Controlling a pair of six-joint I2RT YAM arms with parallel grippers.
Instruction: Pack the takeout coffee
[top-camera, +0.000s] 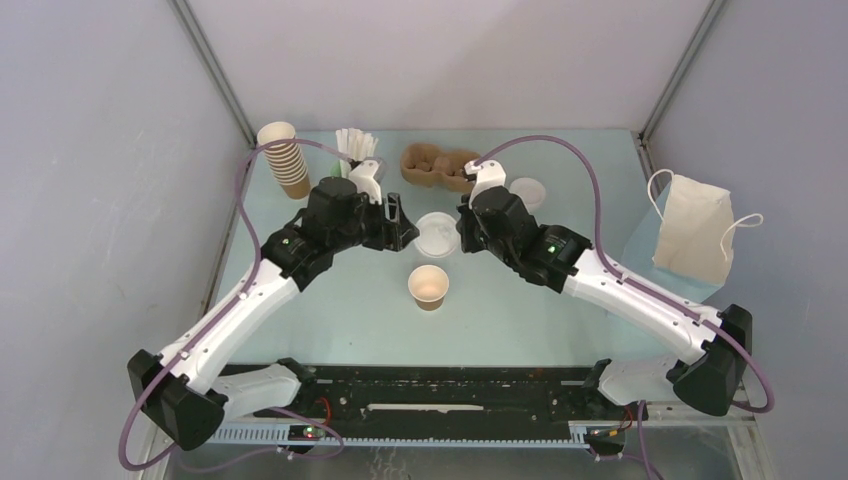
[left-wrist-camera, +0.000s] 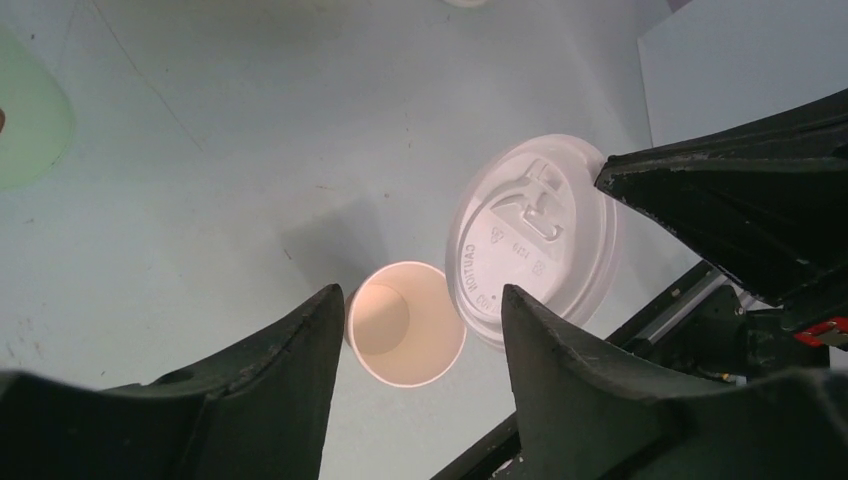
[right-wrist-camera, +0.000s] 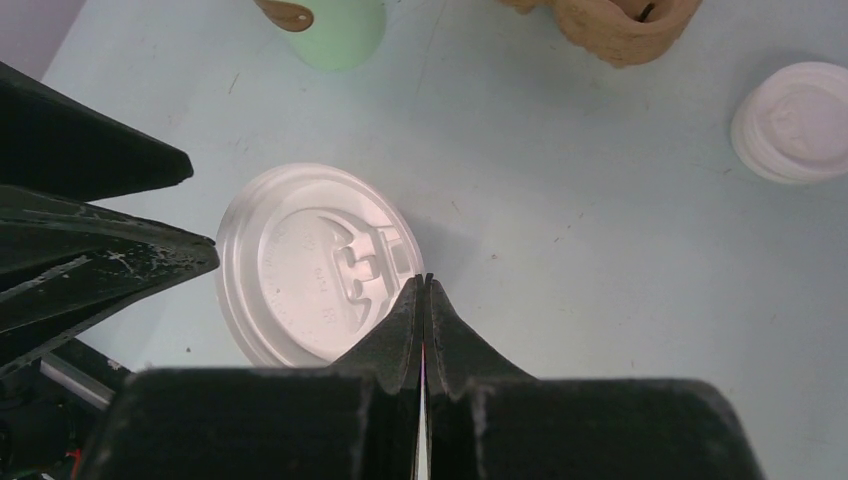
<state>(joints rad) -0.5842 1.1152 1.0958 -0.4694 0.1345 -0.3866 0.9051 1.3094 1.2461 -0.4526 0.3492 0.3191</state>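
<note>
Counting progress first: I judge the job early, since the takeout coffee cup (top-camera: 429, 287) stands upright and lidless at centre frame of the overhead view, on the bare table (top-camera: 360, 325) and not in any carrier. Item, white lid (top-camera: 437, 235): just above the cup in that view, between the two grippers and not seated; in the left wrist view it looks raised off the table and tilted. Item, right gripper (right-wrist-camera: 425, 288): clenched, apparently pinching the lid's rim. Item, left gripper (left-wrist-camera: 422, 300): jaws apart with nothing between them, one finger just beside the lid. Left to do, by my reckoning: cap the cup, then set it in a slot. Containers:
- cup: pale inside, no liquid I can make out
- pulp carrier (top-camera: 412, 160): upper centre, no cup in its slots
- mint-green cup (right-wrist-camera: 340, 35): upper left, holding white straws (top-camera: 352, 142)
- stack of lidless brown cups (top-camera: 285, 160): far upper left, nested
- spare lids (top-camera: 527, 192): right of the carrier
- paper bag (top-camera: 690, 230): right edge, upright, contents hidden from me
</note>
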